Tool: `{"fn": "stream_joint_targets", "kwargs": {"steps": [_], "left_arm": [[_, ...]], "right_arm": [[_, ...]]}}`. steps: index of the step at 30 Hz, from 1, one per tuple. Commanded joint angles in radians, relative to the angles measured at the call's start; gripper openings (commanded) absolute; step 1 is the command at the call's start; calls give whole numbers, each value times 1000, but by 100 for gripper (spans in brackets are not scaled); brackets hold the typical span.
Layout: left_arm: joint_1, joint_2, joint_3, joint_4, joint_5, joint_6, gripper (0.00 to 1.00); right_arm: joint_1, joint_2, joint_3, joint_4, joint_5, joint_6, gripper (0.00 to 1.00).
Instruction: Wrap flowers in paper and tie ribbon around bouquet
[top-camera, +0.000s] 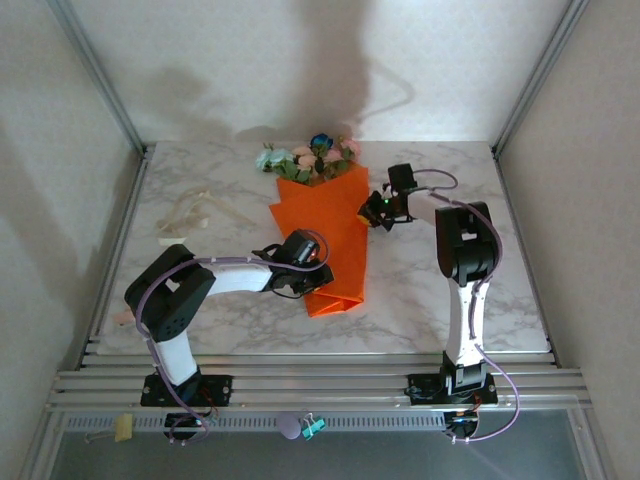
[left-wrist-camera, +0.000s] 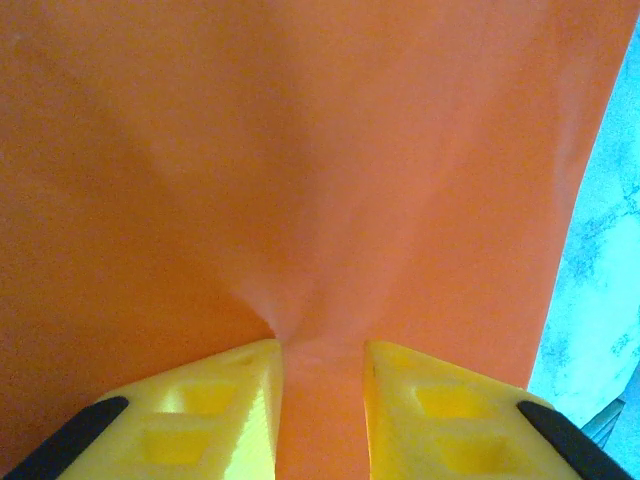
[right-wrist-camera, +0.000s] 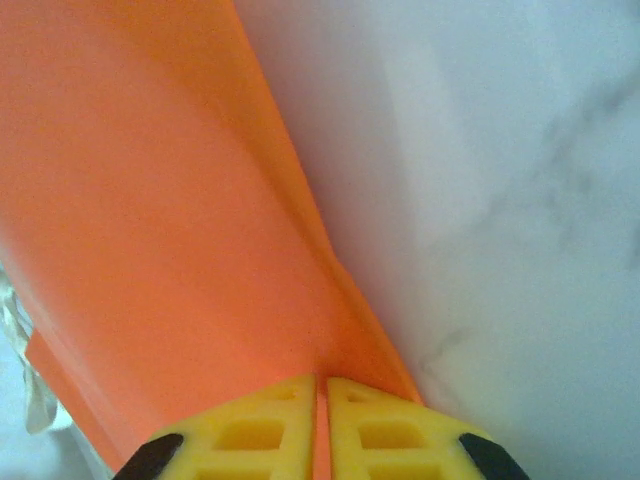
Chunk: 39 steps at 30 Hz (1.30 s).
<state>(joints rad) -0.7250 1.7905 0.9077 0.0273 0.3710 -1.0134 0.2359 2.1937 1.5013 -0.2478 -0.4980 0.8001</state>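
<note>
The white, grey-veined marble-pattern table top (top-camera: 430, 290) carries three items. A large bright orange folded paper sheet (top-camera: 335, 225) lies at centre, narrowing toward the near edge. A bunch of pink, whitish and blue artificial flowers (top-camera: 310, 160) rests at its far end. A limp cream ribbon strip (top-camera: 190, 215) lies well apart, at left.

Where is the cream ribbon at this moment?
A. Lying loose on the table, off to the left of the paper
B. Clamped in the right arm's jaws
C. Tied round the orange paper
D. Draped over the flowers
A: the ribbon lies in a loose tangle on the marble table, to the left of the orange paper and apart from it, not yet tied round anything.
</note>
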Motion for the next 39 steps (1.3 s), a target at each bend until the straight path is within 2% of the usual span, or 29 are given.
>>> {"fn": "stream_joint_targets", "kwargs": {"steps": [1, 13, 21, 24, 26, 29, 34, 36, 39], "left_arm": [[-8, 32, 8, -71, -1, 22, 27], [-7, 40, 20, -88, -4, 24, 27], [-8, 40, 19, -87, -4, 18, 27], [-8, 43, 23, -91, -3, 21, 27], [-8, 44, 23, -90, -2, 19, 27], [-6, 44, 22, -88, 2, 21, 27], [-5, 53, 5, -62, 13, 14, 27], [-5, 53, 5, -63, 12, 17, 27], [-4, 52, 11, -77, 11, 34, 27]], "right_arm": [[-29, 39, 67, -4, 33, 18, 13], [-49, 225, 276, -108, 56, 41, 13], [-55, 185, 340, -51, 52, 49, 14], [-44, 174, 367, -28, 50, 61, 16], [-37, 158, 368, -43, 59, 53, 21], [-36, 59, 253, -92, 106, 39, 33], [-9, -238, -207, -12, 84, -19, 50], [5, -299, -362, 74, -22, -60, 51], [14, -282, -450, 163, -166, -77, 51]]}}
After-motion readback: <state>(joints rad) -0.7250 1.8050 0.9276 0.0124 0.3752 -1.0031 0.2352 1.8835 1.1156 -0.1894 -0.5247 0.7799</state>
